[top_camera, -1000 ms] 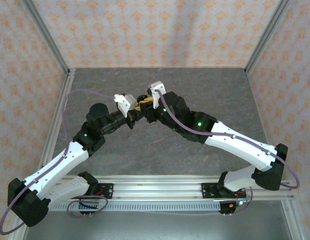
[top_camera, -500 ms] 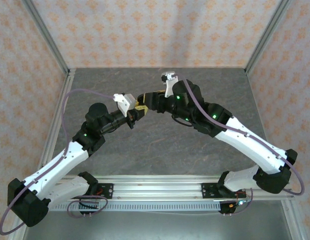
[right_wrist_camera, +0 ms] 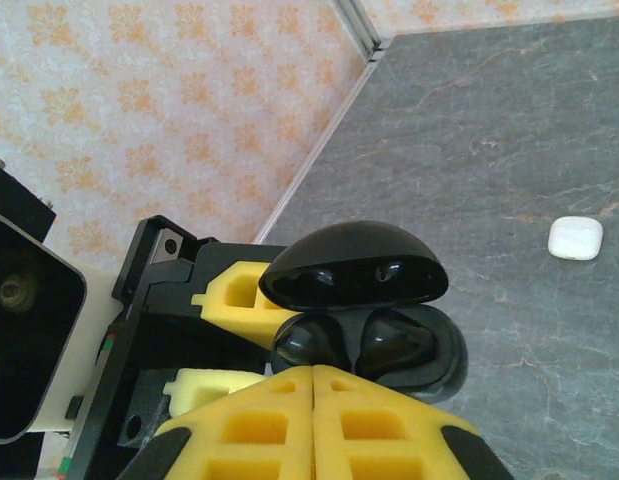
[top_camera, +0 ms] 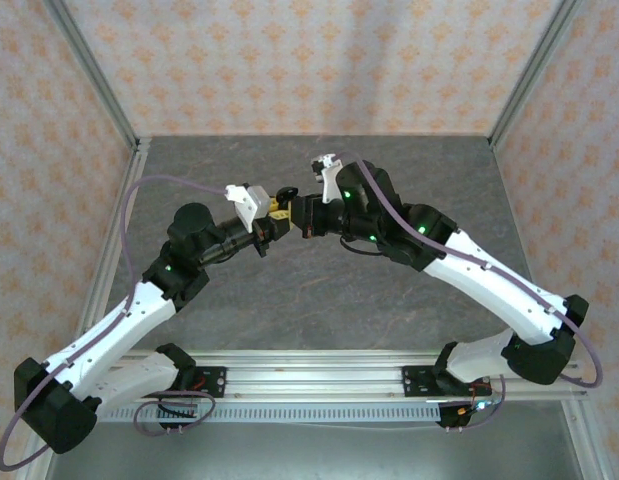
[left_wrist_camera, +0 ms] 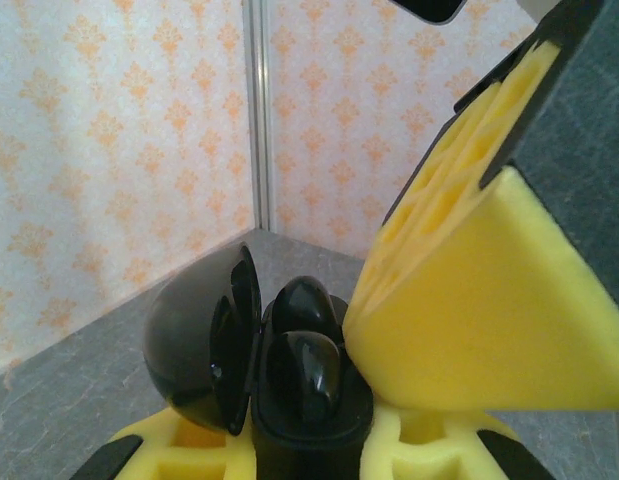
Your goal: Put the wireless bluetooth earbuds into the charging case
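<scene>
Left pincer was pinching the black charging case by its base, up off the tabletop, lid swung wide open. Both black earbuds looked seated, side by side across the right wrist view. Right pincer had its yellow pads pressed together, nothing between them, tips right at the case's near rim. Contact I couldn't confirm. The lid stood on the far side of the buds from that pincer, so shutting it looked like the right arm's job, reaching over. There was open air all round, and a white pebble-shaped item lay well apart on the tabletop.
</scene>
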`<control>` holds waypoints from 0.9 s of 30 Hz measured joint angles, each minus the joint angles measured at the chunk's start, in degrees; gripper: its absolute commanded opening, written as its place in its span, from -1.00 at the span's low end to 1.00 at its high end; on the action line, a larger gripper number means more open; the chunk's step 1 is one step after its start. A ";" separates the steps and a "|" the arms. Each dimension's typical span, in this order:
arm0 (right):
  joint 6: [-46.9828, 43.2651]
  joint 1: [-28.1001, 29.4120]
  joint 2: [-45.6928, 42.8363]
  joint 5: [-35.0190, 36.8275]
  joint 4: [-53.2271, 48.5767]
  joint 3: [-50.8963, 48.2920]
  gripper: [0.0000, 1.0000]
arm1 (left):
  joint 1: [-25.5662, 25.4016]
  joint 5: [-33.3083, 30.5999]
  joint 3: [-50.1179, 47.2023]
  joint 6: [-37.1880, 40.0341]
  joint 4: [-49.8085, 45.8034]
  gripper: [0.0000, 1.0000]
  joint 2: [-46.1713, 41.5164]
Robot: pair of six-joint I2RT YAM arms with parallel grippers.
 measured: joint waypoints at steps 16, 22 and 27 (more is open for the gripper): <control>-0.74 -6.08 -0.02 -1.60 -5.42 6.36 -0.66 | -0.02 4.55 1.36 0.76 -2.08 -1.00 0.20; 4.57 -16.76 0.00 -10.86 -5.97 4.83 -0.61 | -0.02 12.33 3.98 1.62 -3.52 -1.00 2.10; 9.81 -17.84 1.60 -21.99 -2.12 -1.22 -0.70 | -0.02 15.67 6.19 2.86 -5.40 -1.00 3.17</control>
